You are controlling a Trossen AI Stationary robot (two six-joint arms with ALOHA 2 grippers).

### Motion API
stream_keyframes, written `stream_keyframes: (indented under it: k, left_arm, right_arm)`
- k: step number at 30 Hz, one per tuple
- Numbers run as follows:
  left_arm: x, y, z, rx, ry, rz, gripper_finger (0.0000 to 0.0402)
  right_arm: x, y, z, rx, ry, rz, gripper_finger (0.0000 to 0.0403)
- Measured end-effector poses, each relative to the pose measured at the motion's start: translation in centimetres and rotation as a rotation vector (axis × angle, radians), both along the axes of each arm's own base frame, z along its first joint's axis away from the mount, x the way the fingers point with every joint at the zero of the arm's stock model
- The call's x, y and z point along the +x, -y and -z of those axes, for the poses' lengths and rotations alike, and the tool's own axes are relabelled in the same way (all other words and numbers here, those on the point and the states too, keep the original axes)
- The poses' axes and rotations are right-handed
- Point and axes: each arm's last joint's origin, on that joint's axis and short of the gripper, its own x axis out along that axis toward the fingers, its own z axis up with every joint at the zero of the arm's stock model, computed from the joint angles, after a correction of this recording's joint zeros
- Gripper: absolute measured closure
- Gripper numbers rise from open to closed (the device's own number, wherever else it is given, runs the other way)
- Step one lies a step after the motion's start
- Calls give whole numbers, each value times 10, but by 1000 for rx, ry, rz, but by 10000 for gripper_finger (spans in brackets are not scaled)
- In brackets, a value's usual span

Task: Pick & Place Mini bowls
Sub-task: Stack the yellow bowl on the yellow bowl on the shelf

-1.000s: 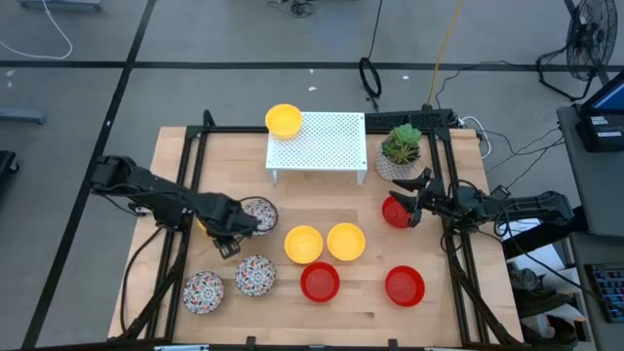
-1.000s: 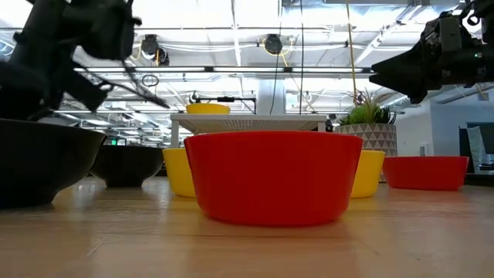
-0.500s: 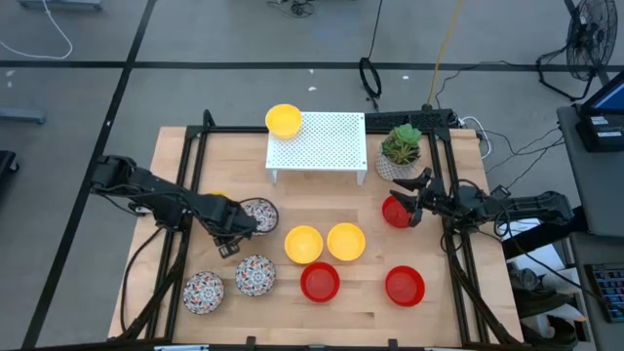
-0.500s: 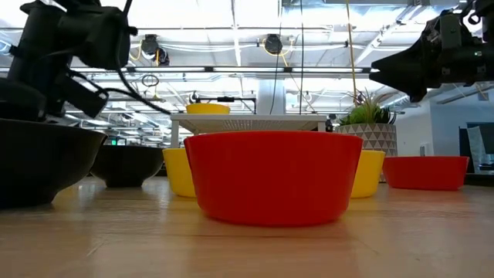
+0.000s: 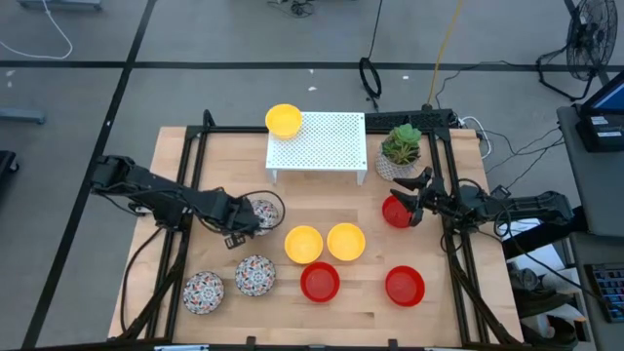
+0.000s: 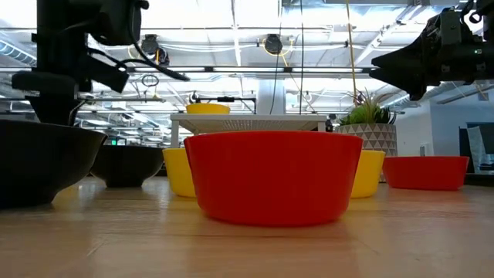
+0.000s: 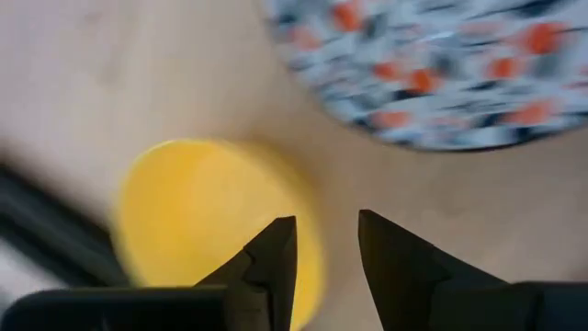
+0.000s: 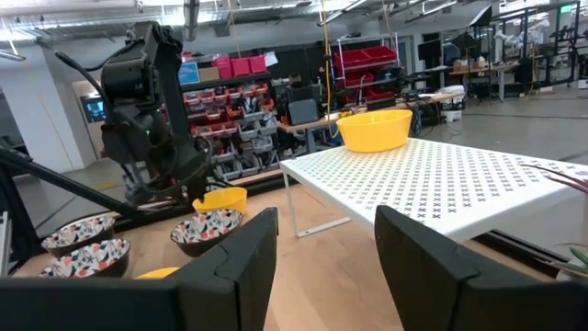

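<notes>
One plain yellow round bowl (image 5: 284, 120) sits on the white perforated rack (image 5: 319, 144); nine remain on the wooden desk (image 5: 351, 283). Left claw (image 7: 322, 241) (fingers apart, empty) hovers beside the mosaic bowl (image 5: 261, 212); right claw (image 8: 322, 241) waits, spread.

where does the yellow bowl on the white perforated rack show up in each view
High view: the plain yellow mini bowl sits on the back left corner of the white perforated rack.
Low view: yellow mini bowl shows mid-frame, on the rack behind the red bowl.
Left wrist view: not in it; the yellow bowl seen there is another one.
Right wrist view: yellow mini bowl stands on the rack's far end.
Shared landmark: the white rack.
</notes>
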Motion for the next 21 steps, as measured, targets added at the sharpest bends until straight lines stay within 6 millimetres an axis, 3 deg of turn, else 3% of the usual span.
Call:
stream_keyframes:
  k: [6, 21]
  left_arm:
    - [-6, -1, -1, 6, -47, -70, 279]
    - [-5, -2, 8, -18, -27, -30, 279]
  right_arm:
    - [0, 0, 0, 0, 0, 0, 232]
    - [0, 0, 0, 0, 0, 0, 232]
